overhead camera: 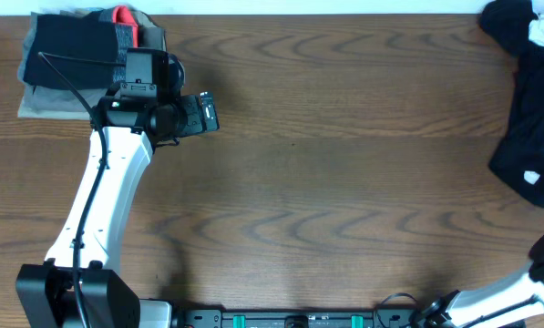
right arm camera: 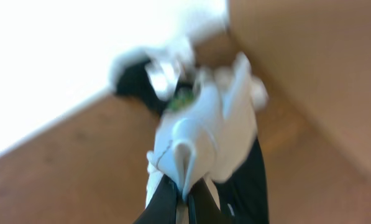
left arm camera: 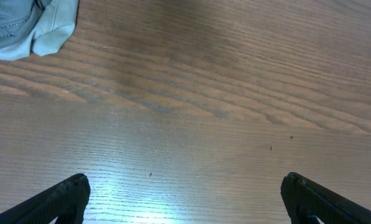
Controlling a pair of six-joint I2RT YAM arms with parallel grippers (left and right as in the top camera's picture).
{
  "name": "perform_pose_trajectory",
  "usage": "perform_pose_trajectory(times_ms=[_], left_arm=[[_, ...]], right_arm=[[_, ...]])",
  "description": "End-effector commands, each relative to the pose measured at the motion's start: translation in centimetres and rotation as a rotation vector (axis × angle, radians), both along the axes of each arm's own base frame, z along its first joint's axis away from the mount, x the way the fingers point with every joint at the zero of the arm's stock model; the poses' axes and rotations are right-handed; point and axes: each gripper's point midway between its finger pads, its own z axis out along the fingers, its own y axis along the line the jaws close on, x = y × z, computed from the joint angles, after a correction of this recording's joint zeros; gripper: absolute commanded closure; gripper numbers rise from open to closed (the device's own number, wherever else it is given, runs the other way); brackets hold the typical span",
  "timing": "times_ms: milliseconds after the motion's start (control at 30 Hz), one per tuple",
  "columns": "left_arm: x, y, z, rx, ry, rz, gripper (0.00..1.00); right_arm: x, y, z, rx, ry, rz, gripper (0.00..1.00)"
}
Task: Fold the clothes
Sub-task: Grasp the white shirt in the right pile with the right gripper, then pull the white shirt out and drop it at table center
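I hold the right gripper [right arm camera: 183, 200] clenched on soft white fabric [right arm camera: 211, 127]; a shallow pinch could slip. Left gripper [left arm camera: 185, 198] released.

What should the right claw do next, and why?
Probably pull its catch toward the bare middle of the table. The right gripper is shut on white fabric, blurred, black clothes behind it; folding needs flat room. The left gripper hangs open, empty.
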Motion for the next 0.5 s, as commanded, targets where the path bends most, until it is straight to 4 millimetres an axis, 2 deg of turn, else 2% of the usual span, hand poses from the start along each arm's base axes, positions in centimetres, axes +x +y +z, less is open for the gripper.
perform_pose_trajectory(times_ms=[0, 100, 200, 333, 467], left_arm=[[0.3, 0.0, 0.2, 0.006, -0.002, 0.011, 0.01], [0.3, 0.0, 0.2, 0.006, -0.002, 0.011, 0.01], [0.3, 0.0, 0.2, 0.006, -0.002, 0.011, 0.01], [0.3, 0.0, 0.2, 0.006, -0.002, 0.011, 0.01], [0.3, 0.0, 0.2, 0.006, -0.003, 0.011, 0.01]], right_arm=[[-0.5, 5.0, 12.3, -0.167, -0.227, 0.065, 0.99], [-1.6, 7.9, 19.3, -0.304, -0.374, 0.091, 0.99], [-3.4, 9.4, 24.6, -0.416, -0.492, 0.058, 0.99], [-5.1, 10.9, 28.8, -0.461, -0.619, 0.047, 0.99], [-4.6, 13.8, 30.3, -0.416, -0.705, 0.172, 0.99]])
